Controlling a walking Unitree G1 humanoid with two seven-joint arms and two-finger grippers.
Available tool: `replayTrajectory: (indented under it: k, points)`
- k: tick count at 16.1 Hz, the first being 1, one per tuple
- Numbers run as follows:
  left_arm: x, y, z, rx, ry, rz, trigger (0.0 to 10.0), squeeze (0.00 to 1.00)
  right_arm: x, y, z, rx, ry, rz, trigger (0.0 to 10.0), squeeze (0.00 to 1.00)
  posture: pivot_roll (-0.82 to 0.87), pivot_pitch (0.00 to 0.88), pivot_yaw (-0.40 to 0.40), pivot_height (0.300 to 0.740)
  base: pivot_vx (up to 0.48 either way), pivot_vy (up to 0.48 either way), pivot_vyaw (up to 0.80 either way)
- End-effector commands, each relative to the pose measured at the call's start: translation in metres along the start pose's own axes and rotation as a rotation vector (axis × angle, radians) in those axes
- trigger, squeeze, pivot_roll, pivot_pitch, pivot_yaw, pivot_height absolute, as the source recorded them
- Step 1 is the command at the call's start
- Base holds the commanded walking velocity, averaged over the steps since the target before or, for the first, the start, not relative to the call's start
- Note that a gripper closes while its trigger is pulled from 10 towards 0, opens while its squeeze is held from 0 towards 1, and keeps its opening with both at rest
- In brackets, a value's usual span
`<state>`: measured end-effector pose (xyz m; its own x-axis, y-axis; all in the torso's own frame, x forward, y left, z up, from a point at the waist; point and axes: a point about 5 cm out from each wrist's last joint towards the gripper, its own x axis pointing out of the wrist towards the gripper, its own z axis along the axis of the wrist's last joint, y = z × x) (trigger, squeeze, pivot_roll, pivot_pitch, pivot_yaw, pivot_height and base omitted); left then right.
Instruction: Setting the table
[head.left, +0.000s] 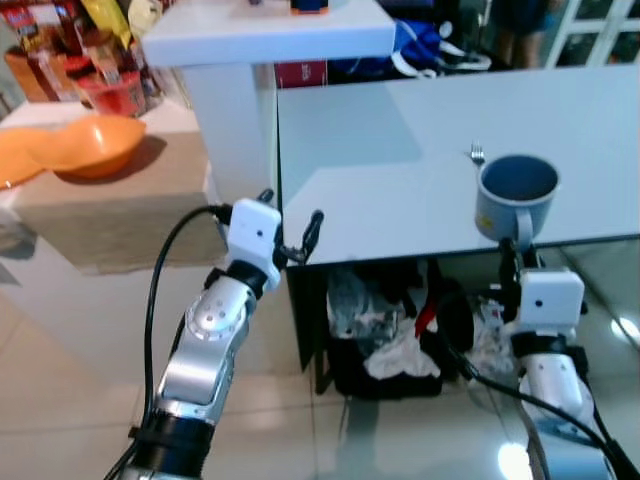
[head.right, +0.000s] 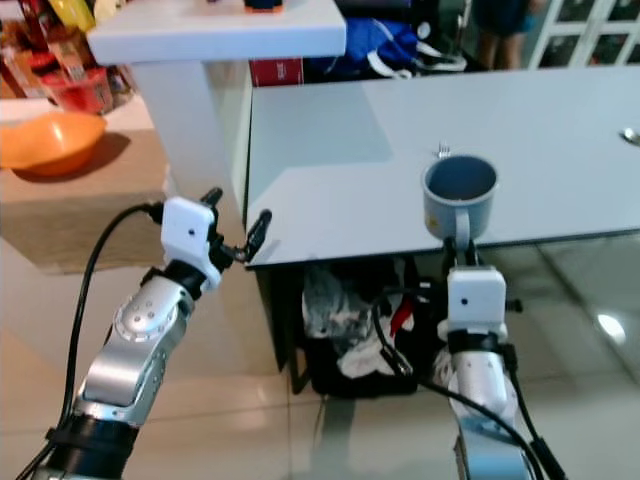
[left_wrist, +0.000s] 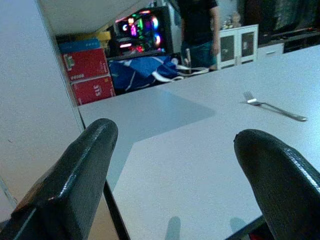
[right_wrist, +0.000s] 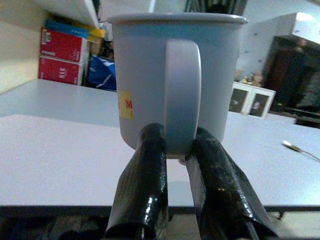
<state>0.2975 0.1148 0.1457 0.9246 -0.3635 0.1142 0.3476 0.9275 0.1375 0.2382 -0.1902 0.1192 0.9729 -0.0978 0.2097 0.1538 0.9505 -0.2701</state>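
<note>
1. Our right end effector (right_wrist: 172, 150) pinches the handle of the pale blue enamel mug (head.left: 516, 197) over the pale grey tabletop's (head.left: 400, 170) near edge; we judge a tilt could drop it off that edge.
2. Our left end effector (head.left: 300, 240) hangs open and empty at the tabletop's near left corner.
3. The silver fork (left_wrist: 274, 106) lies behind the mug, partly hidden by it; we cannot tell whether the mug's base touches the tabletop.

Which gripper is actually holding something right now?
The right gripper: its black fingers pinch the handle of the grey-blue enamel mug over the white table edge. The left gripper is open by the corner.
</note>
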Motion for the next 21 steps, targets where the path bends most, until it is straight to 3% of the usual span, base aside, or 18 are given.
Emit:
replayTrajectory:
  k: [1,16,21]
  points:
    - [-0.0003,0.0052,-0.0026,0.007,0.017,0.028,10.0,0.00,0.0017,0.0040,0.0054,0.002,-0.026,0.020,0.0,0.00,-0.06,0.000,0.048,0.740,0.319,-0.352,0.00]
    - [0.0035,0.0025,-0.0030,0.032,0.015,0.032,10.0,0.00,0.0037,0.0029,0.0025,-0.010,-0.013,0.022,0.0,0.00,-0.07,0.000,0.048,0.740,0.299,-0.372,0.00]
    - [0.0030,-0.0006,-0.0041,0.007,0.019,0.030,10.0,0.00,0.0037,0.0021,0.0015,-0.009,-0.010,0.023,0.0,0.00,-0.07,0.000,0.049,0.740,0.300,-0.371,0.00]
